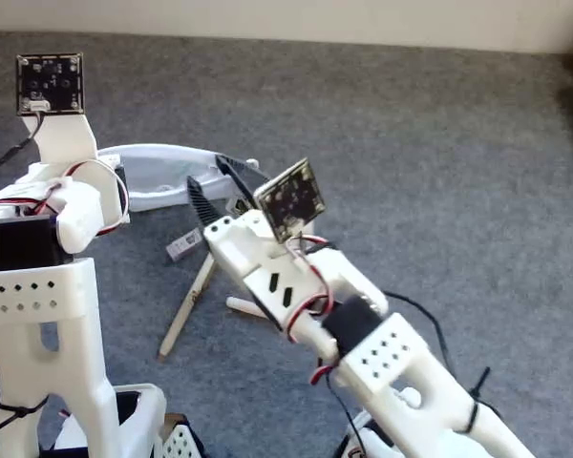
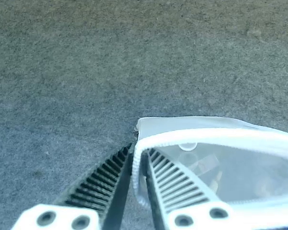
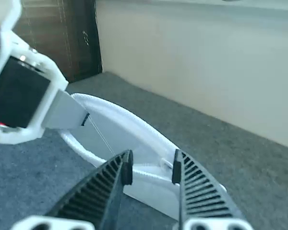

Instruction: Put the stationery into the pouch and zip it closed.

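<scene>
One pouch (image 1: 167, 181), white with a clear side, is held up above the grey tabletop (image 1: 458, 143) at about 11 o'clock from the middle of the high view. The left claw (image 2: 139, 182) is clamped on its zipped rim at one end. The right claw (image 3: 152, 167) is at the other end with its jaws apart and the rim between them, not yet gripped.

Three loose pieces of stationery lie outside, at 6 o'clock from the pouch: a small grey block (image 1: 183, 246), a long wooden stick (image 1: 186, 305) and a short pale stick (image 1: 241, 305). I cannot tell whether anything is already inside the pouch.

My judgement is that loading is the step in hand, with zipping far off. The next move calls for the right claw to close on the pouch's other end. The right arm (image 1: 363, 343) overhangs the short stick, and the flat sticks will be awkward to pinch off the tabletop.
</scene>
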Robot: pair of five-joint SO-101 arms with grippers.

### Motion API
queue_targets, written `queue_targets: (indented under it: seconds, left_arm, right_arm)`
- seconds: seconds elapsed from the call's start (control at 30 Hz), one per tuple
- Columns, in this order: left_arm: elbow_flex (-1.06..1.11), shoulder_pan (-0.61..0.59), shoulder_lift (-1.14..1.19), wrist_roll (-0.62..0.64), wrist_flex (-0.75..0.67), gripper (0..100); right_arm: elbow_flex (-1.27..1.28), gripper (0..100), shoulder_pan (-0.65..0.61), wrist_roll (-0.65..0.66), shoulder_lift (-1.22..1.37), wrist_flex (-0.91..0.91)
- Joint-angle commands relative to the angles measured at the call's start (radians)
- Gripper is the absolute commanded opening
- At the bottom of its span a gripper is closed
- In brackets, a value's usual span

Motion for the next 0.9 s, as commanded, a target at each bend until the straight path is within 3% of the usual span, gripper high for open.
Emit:
queue_targets:
  seconds: [0.0,0.17,0.33,0.53,0.7,0.87]
  left_arm:
    - [0.01,0.016,0.028,0.012,-0.009,1]
    - [0.005,0.004,0.022,0.012,-0.006,1]
    - [0.005,-0.028,0.022,0.015,-0.008,1]
    - [0.002,-0.071,0.021,0.044,-0.006,1]
    - [0.002,-0.127,0.021,0.046,-0.002,1]
    - [0.001,-0.156,0.021,0.046,-0.002,1]
  right_arm:
    - [-0.166,10.5,0.071,-0.003,-0.096,0.274]
    - [-0.242,10.5,0.151,-0.003,-0.128,0.564]
    - [-0.262,10.5,0.186,-0.002,-0.128,0.737]
    - [-0.226,10.5,0.188,0.002,-0.127,0.765]
    - [-0.124,10.5,0.18,0.11,-0.127,0.759]
    - [-0.067,10.5,0.125,0.124,-0.125,0.759]
